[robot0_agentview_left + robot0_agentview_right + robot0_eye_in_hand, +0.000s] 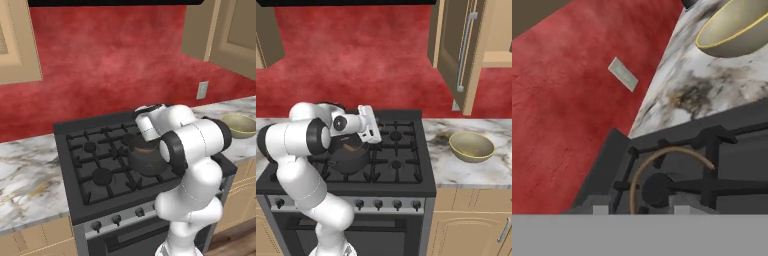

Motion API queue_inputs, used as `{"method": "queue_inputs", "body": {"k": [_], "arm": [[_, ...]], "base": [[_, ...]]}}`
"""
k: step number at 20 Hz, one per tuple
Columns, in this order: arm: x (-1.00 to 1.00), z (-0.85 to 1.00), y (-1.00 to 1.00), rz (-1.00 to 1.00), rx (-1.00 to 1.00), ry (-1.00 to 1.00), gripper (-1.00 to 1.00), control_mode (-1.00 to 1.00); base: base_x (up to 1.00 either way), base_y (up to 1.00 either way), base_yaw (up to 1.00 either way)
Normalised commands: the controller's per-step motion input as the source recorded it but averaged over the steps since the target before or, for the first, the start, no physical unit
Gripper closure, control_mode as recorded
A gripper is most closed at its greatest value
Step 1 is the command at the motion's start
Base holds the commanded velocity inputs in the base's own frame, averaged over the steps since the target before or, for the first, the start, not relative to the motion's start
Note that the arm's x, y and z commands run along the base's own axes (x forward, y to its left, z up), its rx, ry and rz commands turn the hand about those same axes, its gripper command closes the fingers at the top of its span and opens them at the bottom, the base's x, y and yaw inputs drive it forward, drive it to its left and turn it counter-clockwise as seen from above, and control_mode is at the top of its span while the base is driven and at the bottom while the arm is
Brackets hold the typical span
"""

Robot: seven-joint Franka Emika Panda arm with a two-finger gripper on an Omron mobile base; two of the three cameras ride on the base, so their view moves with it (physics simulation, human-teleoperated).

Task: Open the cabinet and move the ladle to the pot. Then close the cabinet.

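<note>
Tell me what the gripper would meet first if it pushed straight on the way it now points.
Likely the slim brown curved ladle handle just ahead of the gripper, then the black stove grate; depth is unclear.

A mottled red wall (115, 55) backs the black stove (401, 150), flanked by marble counters (25, 185); a pale outlet plate (202, 90) sits at right.

A black gas stove (401, 175) with dark grates sits between two stretches of marbled counter (476, 170), its row of knobs (378, 204) along the front edge. A yellowish bowl (472, 146) stands on the right counter, near the stove's right edge. Behind runs a red wall (110, 55) with a grey outlet (202, 90) just above the counter's back edge, and tan base cabinets (471, 230) lie below.
</note>
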Motion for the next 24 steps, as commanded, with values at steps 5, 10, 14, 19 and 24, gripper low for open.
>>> {"method": "queue_inputs", "body": {"k": [5,10,14,19,24], "arm": [[-0.23,0.0,0.0,-0.01,0.0,0.0,-1.0,-1.0],[-0.2,0.07,0.0,0.0,0.0,0.0,-1.0,-1.0],[-0.3,0.17,0.0,0.0,0.0,0.05,-1.0,-1.0],[-0.41,0.3,0.0,0.0,0.0,0.12,-1.0,-1.0],[-0.31,0.4,0.0,0.0,0.01,0.17,-1.0,-1.0]], "base": [[0.0,0.0,0.0],[0.0,0.0,0.0],[0.0,0.0,0.0],[0.0,0.0,0.0],[0.0,0.0,0.0]]}}
